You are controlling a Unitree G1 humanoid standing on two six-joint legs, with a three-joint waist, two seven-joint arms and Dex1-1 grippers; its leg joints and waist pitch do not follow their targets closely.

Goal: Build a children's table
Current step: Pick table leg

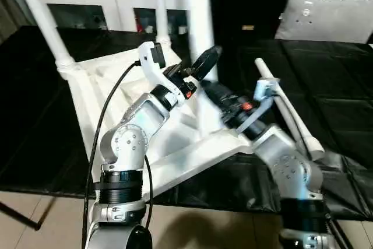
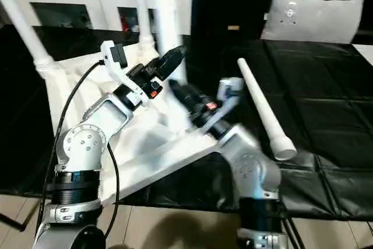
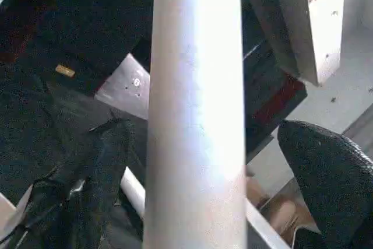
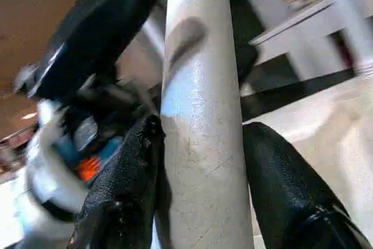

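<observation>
- Here, the tabletop (image 1: 116,80) lies upside down and tilted on a black mat (image 1: 326,86), its ribbed underside up so the round corner sockets can take legs.
- Two legs already stand in the far sockets: one at far left (image 1: 41,16), one behind the arms (image 1: 160,10).
- Both grippers hold a third leg (image 1: 198,21) upright over the near right side, probably to seat it.
- The right gripper (image 4: 198,161) is clamped on that smooth, tapered white tube; the left gripper (image 3: 198,161) straddles it, one finger (image 3: 332,173) standing apart, its grip unclear.
- A fourth leg (image 2: 262,109) lies loose on the mat at right.
</observation>
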